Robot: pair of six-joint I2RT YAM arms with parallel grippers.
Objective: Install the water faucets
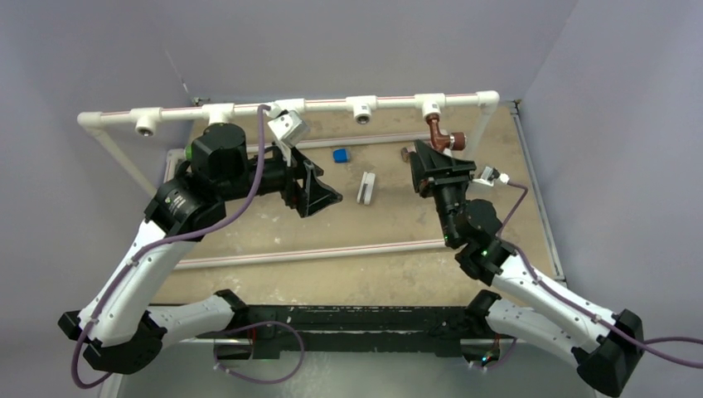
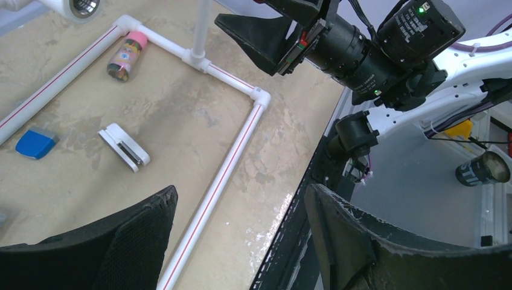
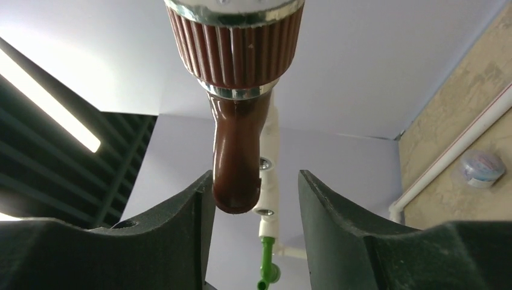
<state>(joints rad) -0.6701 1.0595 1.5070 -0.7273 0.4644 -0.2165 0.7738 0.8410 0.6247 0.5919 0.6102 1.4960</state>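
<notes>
Now the reddish-brown faucet [image 1: 442,135] hangs from a white pipe tee fitting [image 1: 431,105]
Right gripper [image 3: 253,175] stands spread around its spout, one finger just beside it; left gripper [image 2: 241,199] is spread and empty above the tabletop [image 1: 373,224]; green faucet [image 3: 266,266] hangs further along the pipe

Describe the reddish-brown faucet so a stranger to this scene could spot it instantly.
Find the white pipe rail running across the back. Follow it to the rightmost tee fitting; the faucet hangs just below it. It alone is dark reddish-brown, while the other faucet on the rail is green.
</notes>
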